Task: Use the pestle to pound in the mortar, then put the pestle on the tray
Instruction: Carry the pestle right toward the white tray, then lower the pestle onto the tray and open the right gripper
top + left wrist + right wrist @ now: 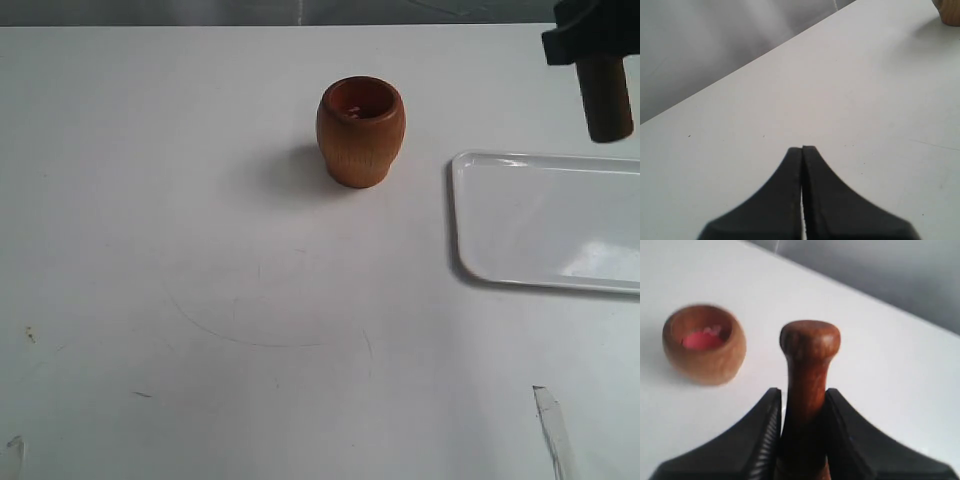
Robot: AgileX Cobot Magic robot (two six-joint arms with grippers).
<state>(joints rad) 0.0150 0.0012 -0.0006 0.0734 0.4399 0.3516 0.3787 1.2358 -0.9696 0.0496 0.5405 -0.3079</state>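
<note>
The orange-brown mortar (361, 130) stands upright at the back middle of the white table, its reddish inside showing; the right wrist view shows it too, as mortar (704, 343). The dark reddish-brown pestle (606, 95) hangs in the air at the top right, above the far edge of the white tray (548, 220). My right gripper (802, 400) is shut on the pestle (809, 370), whose rounded end sticks out past the fingers. My left gripper (802, 149) is shut on nothing, well above bare table; it is out of the exterior view.
A corner of the mortar (949, 12) shows at the edge of the left wrist view. The table's back edge runs just behind the mortar. A strip of clear tape (552, 425) lies at the front right, and faint scratches mark the table's middle.
</note>
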